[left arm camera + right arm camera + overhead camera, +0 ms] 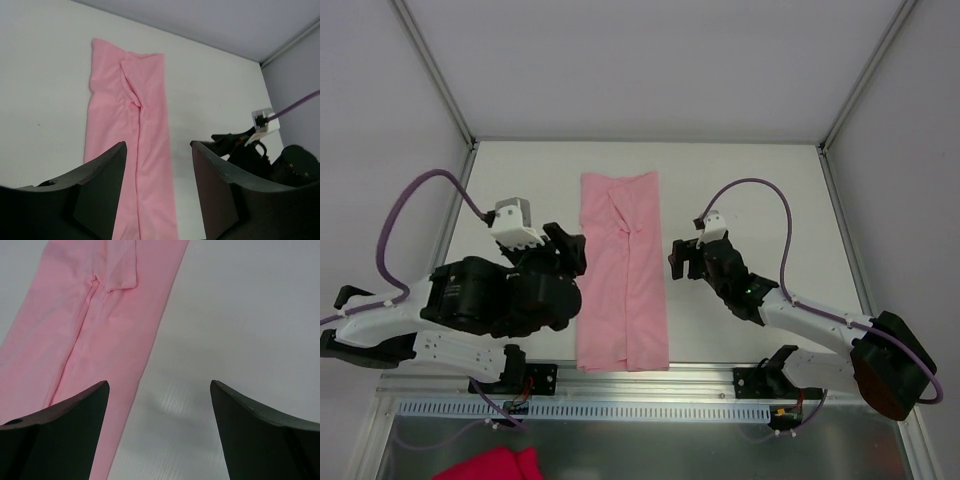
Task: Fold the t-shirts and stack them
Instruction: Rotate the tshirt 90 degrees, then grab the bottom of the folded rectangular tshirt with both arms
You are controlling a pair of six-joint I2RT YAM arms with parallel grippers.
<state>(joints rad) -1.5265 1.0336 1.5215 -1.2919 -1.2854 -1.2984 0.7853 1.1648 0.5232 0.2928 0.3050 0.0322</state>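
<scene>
The pale pink t-shirt [620,290] lies flat in the middle of the white table [750,180]. It is folded lengthwise into a long narrow strip, its side flaps meeting along a centre line. My left gripper [576,255] hovers at the strip's left edge, open and holding nothing. In the left wrist view the t-shirt [125,115] runs away between and beyond the left gripper [159,145]. My right gripper [676,260] sits just off the strip's right edge, wide open and empty. In the right wrist view the right gripper [159,385] is over bare table, with the t-shirt [100,340] to its left.
A deep magenta cloth [490,465] lies below the table's near edge at the bottom left. A metal rail [620,408] runs along the near edge between the arm bases. Grey enclosure walls stand behind and to both sides. The right arm [260,150] shows in the left wrist view.
</scene>
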